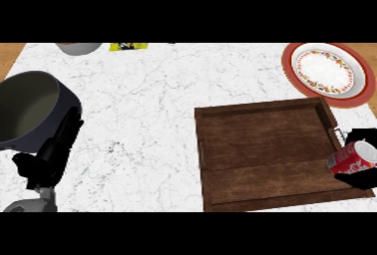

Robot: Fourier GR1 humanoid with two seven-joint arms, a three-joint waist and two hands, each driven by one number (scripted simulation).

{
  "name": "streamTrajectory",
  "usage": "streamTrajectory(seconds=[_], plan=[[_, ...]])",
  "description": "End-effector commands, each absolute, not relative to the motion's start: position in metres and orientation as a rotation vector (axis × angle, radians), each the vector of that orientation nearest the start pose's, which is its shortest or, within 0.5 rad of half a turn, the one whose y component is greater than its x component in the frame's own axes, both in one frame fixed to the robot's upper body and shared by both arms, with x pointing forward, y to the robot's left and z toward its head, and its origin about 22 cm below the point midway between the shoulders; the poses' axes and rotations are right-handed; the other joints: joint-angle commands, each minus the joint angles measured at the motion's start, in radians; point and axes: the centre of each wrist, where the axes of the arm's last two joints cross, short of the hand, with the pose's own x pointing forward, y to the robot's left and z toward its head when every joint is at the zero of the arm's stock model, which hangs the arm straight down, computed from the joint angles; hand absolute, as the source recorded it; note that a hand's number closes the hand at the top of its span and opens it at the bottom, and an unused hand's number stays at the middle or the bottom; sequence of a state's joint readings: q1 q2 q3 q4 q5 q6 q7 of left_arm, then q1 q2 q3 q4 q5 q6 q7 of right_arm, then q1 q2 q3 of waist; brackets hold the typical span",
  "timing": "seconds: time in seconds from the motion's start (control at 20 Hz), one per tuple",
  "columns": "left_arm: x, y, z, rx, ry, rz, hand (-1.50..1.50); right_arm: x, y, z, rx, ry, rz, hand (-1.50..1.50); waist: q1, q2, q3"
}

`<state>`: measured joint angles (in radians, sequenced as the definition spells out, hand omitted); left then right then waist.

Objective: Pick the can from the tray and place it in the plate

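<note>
Looking down in the head view: a white marbled bench (162, 99) fills most of the frame, with wooden flooring showing at the upper corners.

A dark wooden tray (265, 159) sits on the bench at lower right, rectangular, with a raised rim, its long side running slightly askew to the frame.

The right hand (362, 137) is at the tray's right edge, black fingers curled round a red soda can (353, 158). The can is tilted, silver top toward the upper right, white lettering on its side (not legible). It sits over the tray's right rim; cannot tell whether it touches the wood. Part of the hand shows above the can and part below it.

A round plate (327, 74) lies at upper right, beyond the tray's far corner and meeting it in the view. It has a red outer band and a white centre ringed by an orange-speckled pattern.

A large dark pot (29, 109) with a grey interior stands at the left edge, upright, mouth open to the view.

The left hand (44, 159) shows at lower left just beside the pot, fingers straight and pointing up along the pot's side, holding nothing. Grey forearm beneath it at the frame's lower edge.

A grey bowl (77, 48) is cut off at top left; just right of it is a small yellow-and-black packet (128, 46), also cut off.
</note>
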<state>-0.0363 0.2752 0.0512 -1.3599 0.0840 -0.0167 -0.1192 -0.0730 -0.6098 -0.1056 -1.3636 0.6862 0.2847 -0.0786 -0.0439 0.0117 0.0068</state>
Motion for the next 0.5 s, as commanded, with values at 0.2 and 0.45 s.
streamTrajectory(seconds=[0.2, 0.45], plan=[[0.246, 0.310, -0.022, 0.159, -1.532, -0.126, 0.00, 0.206, -0.550, 0.105, -1.047, -1.179, 0.735, 1.50, 0.029, 0.006, 0.005], [0.248, 0.305, -0.018, 0.125, -1.529, -0.155, 0.00, 0.178, -0.598, 0.119, -1.106, -1.253, 0.711, 1.50, 0.068, 0.001, 0.002]])
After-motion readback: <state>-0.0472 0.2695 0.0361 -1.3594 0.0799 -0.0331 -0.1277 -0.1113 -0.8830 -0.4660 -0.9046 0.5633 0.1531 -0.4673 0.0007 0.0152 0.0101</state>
